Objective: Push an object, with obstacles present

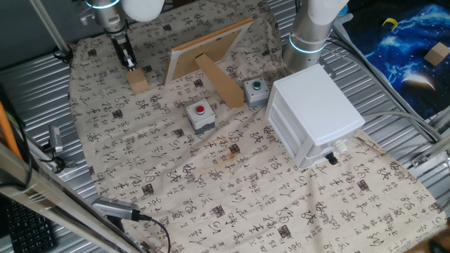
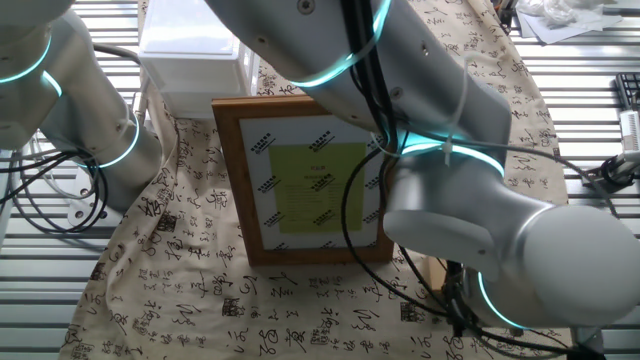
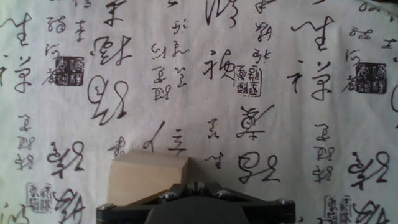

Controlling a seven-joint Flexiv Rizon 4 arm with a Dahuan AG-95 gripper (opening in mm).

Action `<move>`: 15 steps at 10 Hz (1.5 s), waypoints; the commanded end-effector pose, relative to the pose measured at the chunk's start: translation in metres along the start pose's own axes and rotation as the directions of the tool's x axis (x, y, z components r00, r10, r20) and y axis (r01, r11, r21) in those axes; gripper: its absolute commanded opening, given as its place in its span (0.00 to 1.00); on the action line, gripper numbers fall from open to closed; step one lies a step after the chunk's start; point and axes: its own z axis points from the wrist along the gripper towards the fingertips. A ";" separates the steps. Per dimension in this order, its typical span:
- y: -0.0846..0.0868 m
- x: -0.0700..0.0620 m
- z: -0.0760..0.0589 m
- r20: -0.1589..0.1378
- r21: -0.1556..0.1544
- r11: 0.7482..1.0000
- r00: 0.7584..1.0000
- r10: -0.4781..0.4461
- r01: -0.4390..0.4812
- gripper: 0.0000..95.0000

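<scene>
The small tan wooden block (image 1: 138, 81) lies on the printed cloth at the far left, left of the frame. My gripper (image 1: 130, 65) points down with its fingers together, its tips right at the block's far top edge. In the hand view the block (image 3: 149, 177) sits at the bottom left, just beside the shut fingertips (image 3: 198, 185). The obstacles stand to the right: the tan frame (image 1: 207, 50) with its strut (image 1: 219, 81), the grey red-button box (image 1: 200, 115), the grey green-button box (image 1: 256, 90) and the white drawer cabinet (image 1: 316, 116).
The frame (image 2: 310, 185) and cabinet (image 2: 190, 55) also show in the other fixed view, where my arm (image 2: 470, 215) hides the block. A second arm's base (image 1: 309, 31) stands behind the cabinet. Cables and a small device (image 1: 116, 209) lie at the cloth's front left edge.
</scene>
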 end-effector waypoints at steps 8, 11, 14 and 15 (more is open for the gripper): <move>0.028 -0.006 0.002 0.015 -0.008 0.999 0.999 0.040 -0.040 0.00; 0.040 -0.007 0.004 0.020 -0.010 0.998 0.998 0.060 -0.059 0.00; 0.054 -0.009 0.007 0.028 -0.009 0.996 0.996 0.083 -0.083 0.00; 0.055 -0.009 0.007 0.029 -0.009 0.996 0.996 0.086 -0.086 0.00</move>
